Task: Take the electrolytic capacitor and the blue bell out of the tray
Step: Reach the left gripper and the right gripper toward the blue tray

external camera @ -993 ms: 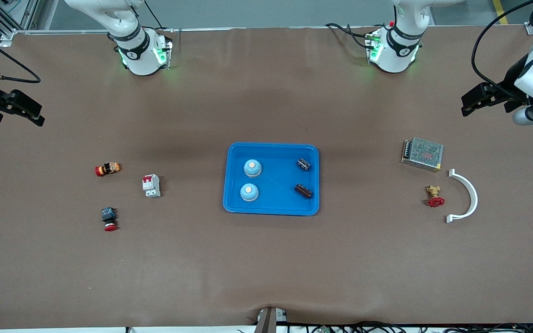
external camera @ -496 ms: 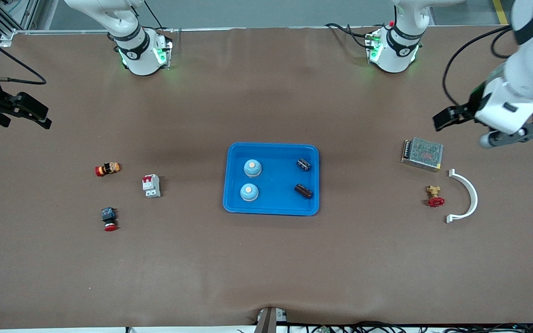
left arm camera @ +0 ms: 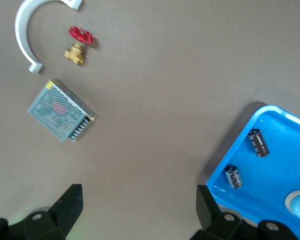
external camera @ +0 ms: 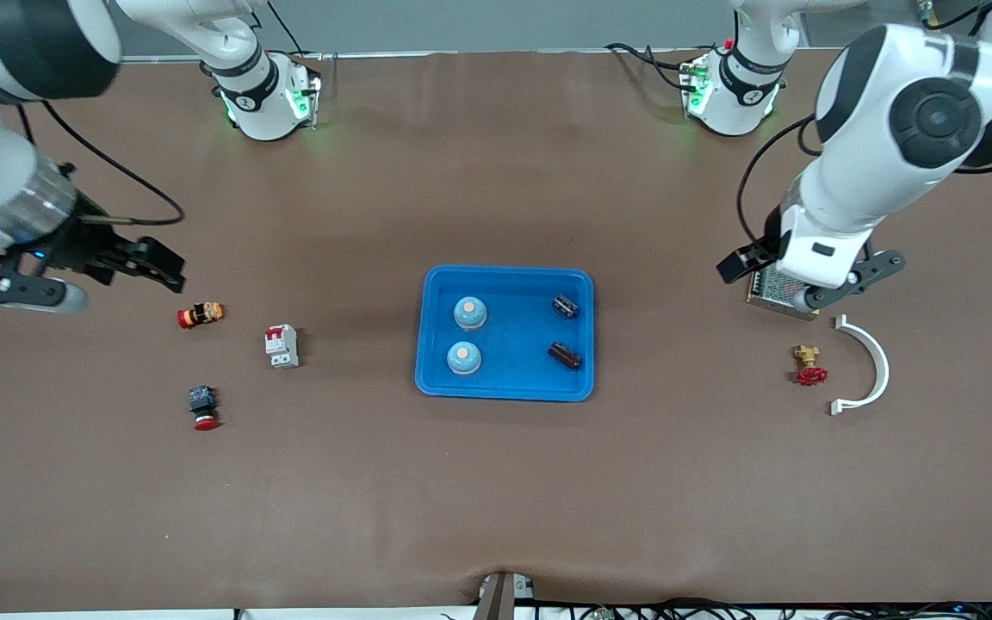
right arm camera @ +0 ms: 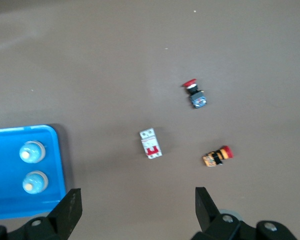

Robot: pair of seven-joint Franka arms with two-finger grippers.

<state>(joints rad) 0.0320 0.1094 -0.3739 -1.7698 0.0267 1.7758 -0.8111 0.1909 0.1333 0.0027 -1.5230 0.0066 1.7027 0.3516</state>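
The brown tabletop (external camera: 496, 482) carries a shallow bright-blue rectangular plastic tray (external camera: 505, 393) at its centre, with small parts scattered toward both ends.

In the tray, nothing has shifted over the last second. Two pale-blue dome-shaped bells (external camera: 470, 313) sit along the tray side toward the right arm's end, one nearer the front camera than the other. Two dark cylindrical electrolytic capacitors (external camera: 565, 355) lie on their sides along the tray side toward the left arm's end. All four rest on the tray floor, untouched.

What has changed is the arms. Both have swung in from the table's ends. The left gripper (external camera: 750, 258) now hangs over the grey metal mesh box (external camera: 784, 293), between the tray and the table's edge at the left arm's end. Its fingers (left arm camera: 65, 207) stand wide apart and empty. The right gripper (external camera: 147, 263) hangs above the table just by the small orange-and-red push button (external camera: 200, 315), also spread wide, holding nothing.

Other items: a white circuit breaker (external camera: 282, 346), a red-capped black switch (external camera: 203, 408), a brass valve with a red handwheel (external camera: 808, 365), a white curved plastic bracket (external camera: 868, 366).

Judgement: the approach is under way and no removal is done yet. Each arm seems bound for the tray side nearest it, left for a capacitor, right for a bell.
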